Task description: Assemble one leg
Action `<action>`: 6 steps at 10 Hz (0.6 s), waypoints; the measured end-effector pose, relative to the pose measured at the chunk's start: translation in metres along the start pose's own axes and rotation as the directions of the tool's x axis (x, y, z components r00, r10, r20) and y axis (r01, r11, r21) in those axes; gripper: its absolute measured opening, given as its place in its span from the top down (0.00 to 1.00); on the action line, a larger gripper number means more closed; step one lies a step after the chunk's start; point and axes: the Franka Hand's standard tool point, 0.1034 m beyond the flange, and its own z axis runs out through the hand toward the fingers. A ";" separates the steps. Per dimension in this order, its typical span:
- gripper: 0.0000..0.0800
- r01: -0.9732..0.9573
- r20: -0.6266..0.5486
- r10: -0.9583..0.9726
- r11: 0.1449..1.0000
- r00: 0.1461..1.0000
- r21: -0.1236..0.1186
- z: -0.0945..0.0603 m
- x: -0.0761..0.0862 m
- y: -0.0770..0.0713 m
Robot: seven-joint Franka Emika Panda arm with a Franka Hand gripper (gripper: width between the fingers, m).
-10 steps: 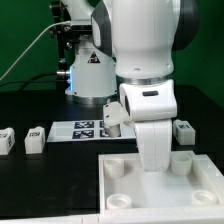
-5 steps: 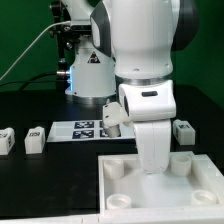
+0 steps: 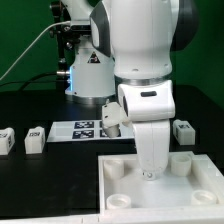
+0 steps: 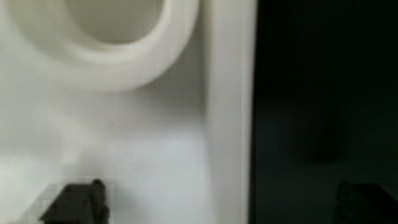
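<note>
Three legs show in the exterior view, small white blocks with tags: two at the left (image 3: pixel 6 140) (image 3: pixel 36 138) and one at the right (image 3: pixel 183 130). All stand on the black table, apart from the arm. My gripper (image 3: pixel 148 170) hangs low over the back edge of the large white panel (image 3: pixel 130 195); the arm's body hides one of its fingers there. In the wrist view the gripper (image 4: pixel 221 198) is open and empty. One dark fingertip (image 4: pixel 75 200) is over the white panel (image 4: pixel 160 130) near a round socket (image 4: pixel 125 40); the other is over the black table.
The marker board (image 3: pixel 82 129) lies on the table behind the panel. A white part (image 3: pixel 113 117) shows against it, half hidden by the arm. The arm's base (image 3: pixel 90 70) with a cable stands at the back. The panel has raised round sockets (image 3: pixel 116 170) at its corners.
</note>
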 end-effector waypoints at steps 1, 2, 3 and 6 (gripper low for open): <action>0.19 0.000 0.000 0.000 1.000 1.000 0.000 0.000 0.000 0.000; 0.19 0.000 0.000 0.000 1.000 1.000 0.000 0.000 0.000 0.000; 0.19 -0.001 0.000 0.001 1.000 1.000 0.000 0.000 0.000 0.000; 0.19 -0.010 0.000 0.010 1.000 1.000 -0.002 -0.002 0.000 0.000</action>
